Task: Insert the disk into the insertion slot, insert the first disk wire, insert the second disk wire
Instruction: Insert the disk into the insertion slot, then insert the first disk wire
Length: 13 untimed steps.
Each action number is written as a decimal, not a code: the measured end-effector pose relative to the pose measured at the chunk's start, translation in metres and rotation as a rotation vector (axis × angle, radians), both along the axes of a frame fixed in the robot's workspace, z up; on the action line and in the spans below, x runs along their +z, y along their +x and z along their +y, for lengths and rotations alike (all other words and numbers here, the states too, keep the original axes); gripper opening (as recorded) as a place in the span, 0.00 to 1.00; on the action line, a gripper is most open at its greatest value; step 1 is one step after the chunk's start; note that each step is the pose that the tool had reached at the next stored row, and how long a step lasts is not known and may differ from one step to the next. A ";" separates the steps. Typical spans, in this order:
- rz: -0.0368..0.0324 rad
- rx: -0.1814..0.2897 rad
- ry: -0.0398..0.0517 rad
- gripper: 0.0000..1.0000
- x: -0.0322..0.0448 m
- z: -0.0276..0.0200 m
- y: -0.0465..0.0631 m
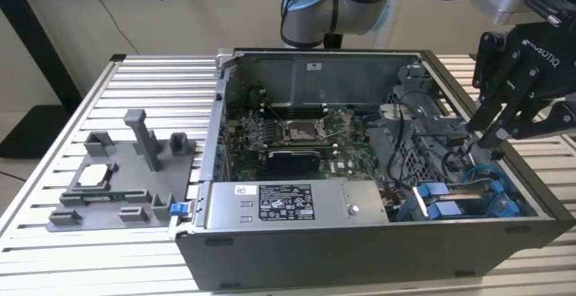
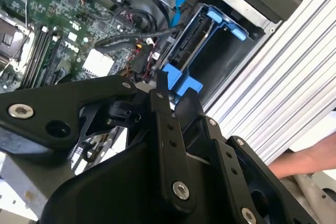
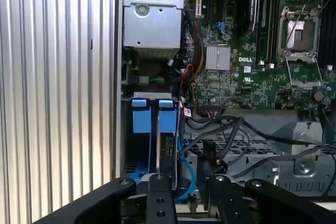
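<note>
1. Black two-finger gripper (image 1: 492, 134) hangs over the exterior view's right end of the case. It is set open, with its fingers (image 2: 164, 108) spread apart. Nothing is pinched between them.
2. Just under the tips is a tangle of black cables (image 3: 236, 129). A thin light-blue cable (image 3: 187, 179) loops by the bay. Contact with either is unclear.
3. The disk (image 3: 167, 146), a silver rectangular drive in a bright blue plastic carrier, sits on edge inside the insertion slot (image 1: 506, 205). That slot is the grey drive-bay cage with blue rails at the near right corner of the case. The disk's blue tab lines up beside a second blue tab.
4. In the second wrist view the gripper (image 2: 151, 83) tips are right beside a blue tab of the slot (image 2: 226, 51).
5. Further left in the exterior view lies the grey boxy power supply (image 1: 297, 205) with its black-and-white label, along the near wall.
6. Behind it lies the green motherboard (image 1: 270, 144) with the square silver processor socket (image 1: 300, 131), flat in the open dark grey computer case (image 1: 360, 259).
7. The case stands on a slatted aluminium table (image 1: 153, 87). A grey plastic fixture (image 1: 126, 174) sits well apart at the exterior view's left.
8. A person's arm (image 2: 310, 158) rests off the table edge in the second wrist view.
</note>
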<state>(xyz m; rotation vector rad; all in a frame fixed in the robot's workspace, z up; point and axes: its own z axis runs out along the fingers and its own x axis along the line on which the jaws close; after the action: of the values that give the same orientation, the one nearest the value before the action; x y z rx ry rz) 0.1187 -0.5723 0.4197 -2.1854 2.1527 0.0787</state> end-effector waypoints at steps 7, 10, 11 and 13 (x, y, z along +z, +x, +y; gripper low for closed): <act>-0.0082 0.021 0.0110 1.00 -0.0052 0.0080 -0.003; -0.0131 0.029 0.0121 1.00 -0.0083 0.0129 -0.004; -0.0144 0.031 0.0123 1.00 -0.0095 0.0145 -0.004; -0.0177 0.036 0.0123 1.00 -0.0121 0.0167 -0.005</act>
<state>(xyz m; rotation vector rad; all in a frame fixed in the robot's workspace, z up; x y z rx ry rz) 0.1140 -0.5555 0.4076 -2.2096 2.0988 0.0741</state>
